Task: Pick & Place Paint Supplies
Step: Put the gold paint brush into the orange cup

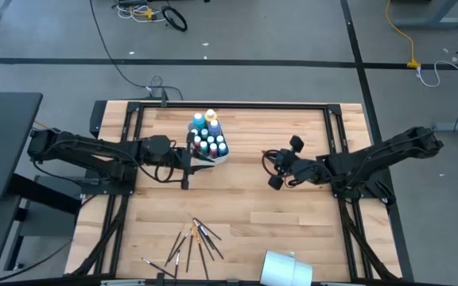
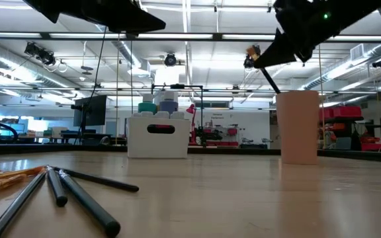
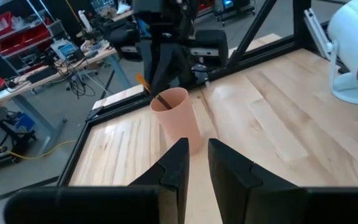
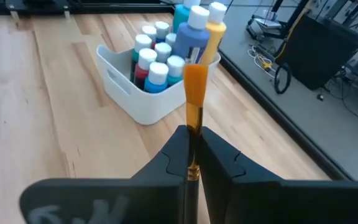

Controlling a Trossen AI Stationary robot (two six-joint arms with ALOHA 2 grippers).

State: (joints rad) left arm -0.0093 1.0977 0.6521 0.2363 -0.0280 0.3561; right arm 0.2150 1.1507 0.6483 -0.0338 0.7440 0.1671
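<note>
My right gripper point(image 1: 274, 168) is over the table's middle, shut on an orange-bristled brush point(image 4: 195, 84) above a tan cup point(image 2: 301, 125). In the high view the gripper mostly hides that cup. A white bin point(image 1: 209, 144) of small paint bottles point(image 4: 155, 59) stands toward the far edge. My left gripper point(image 3: 197, 163) hovers beside the bin's near side, its fingers a narrow gap apart with nothing between them, facing the tan cup point(image 3: 179, 118). Several dark-handled brushes point(image 1: 195, 241) lie flat near the near edge. My right gripper pinches the brush between its two fingers at the gold ferrule point(image 4: 193, 121), just below the bristles. The fingers cross the brush at a steep angle, pointing toward the table's left. The brush is tilted, with its bristles up and out past the fingertips. Its dark handle point(image 2: 270, 78) slants down into the cup.
A white cup-like object point(image 1: 287, 268) lies on its side at the near edge, right of the loose brushes point(image 2: 58, 188). Black frame rails point(image 1: 237, 106) border the tabletop. Bare wood lies between the bin and the loose brushes.
</note>
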